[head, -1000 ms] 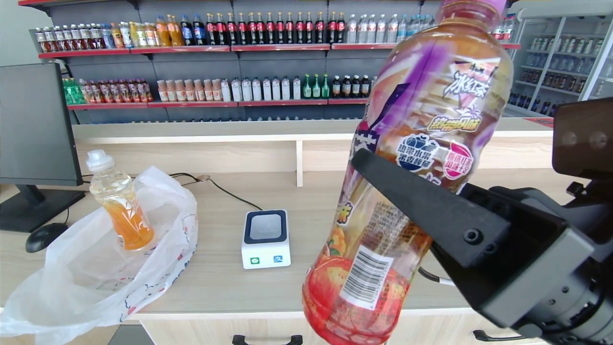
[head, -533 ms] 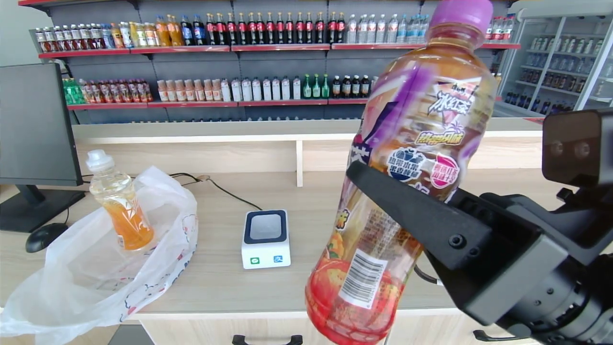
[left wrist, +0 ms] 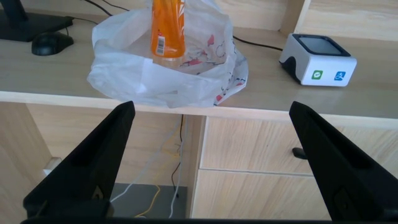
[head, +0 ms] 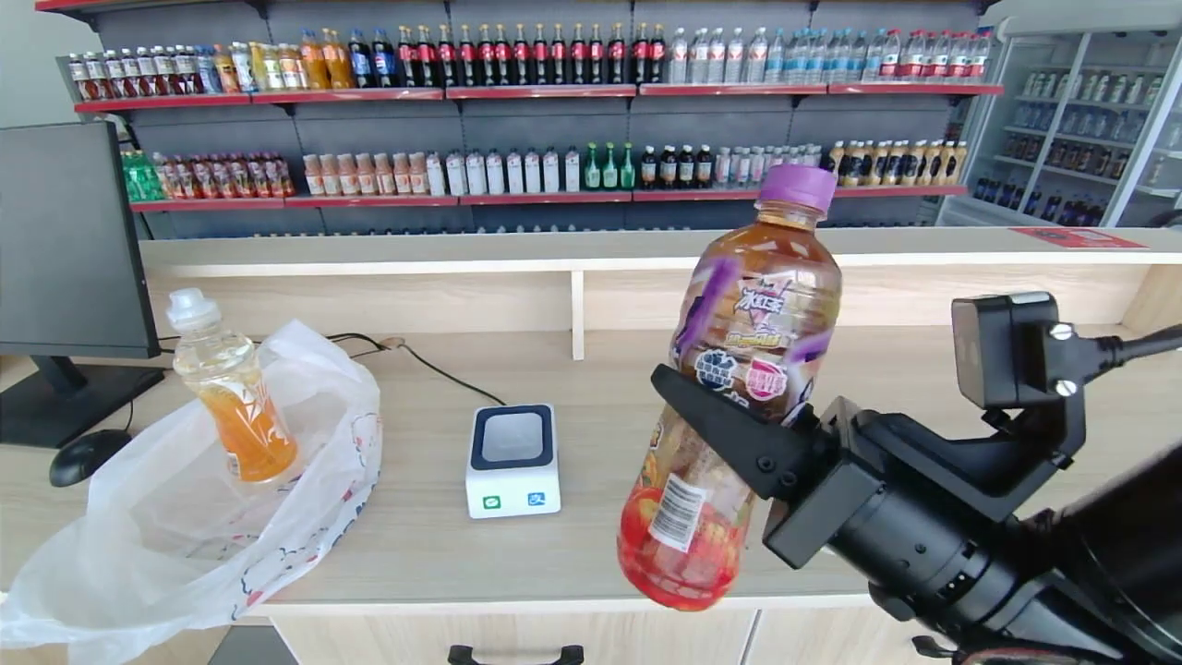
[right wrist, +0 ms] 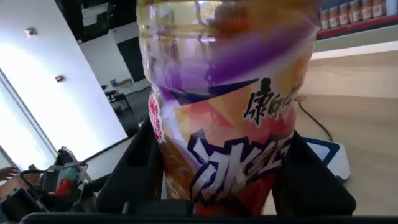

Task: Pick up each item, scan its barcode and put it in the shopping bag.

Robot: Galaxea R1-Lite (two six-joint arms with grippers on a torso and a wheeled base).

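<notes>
— What's in hand?
— My right gripper (head: 729, 411) pinches the purple-capped clear plastic tea bottle (head: 766, 305) mid-body, tilted above the wooden counter (head: 554, 554) front edge. My left gripper (left wrist: 211, 109) hangs spread.
— Next?
— I'd roll its barcode (head: 677, 513) down onto the white box scanner (head: 512, 448) before heading for the white plastic bag (head: 138, 526).

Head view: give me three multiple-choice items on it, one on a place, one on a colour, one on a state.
1. Where is the orange bottle? A on the floor; B in the bag; C in a drawer.
2. What colour is the tea bottle's cap? A white; B green; C purple.
3. The right tool is: A shut on the tea bottle; B open and empty; C shut on the bag.
Key: 1 B, the bag's white plastic rises around its base. 2 C, the cap on top is purple. 3 A, a finger presses the bottle's side and it hangs in the air.
</notes>
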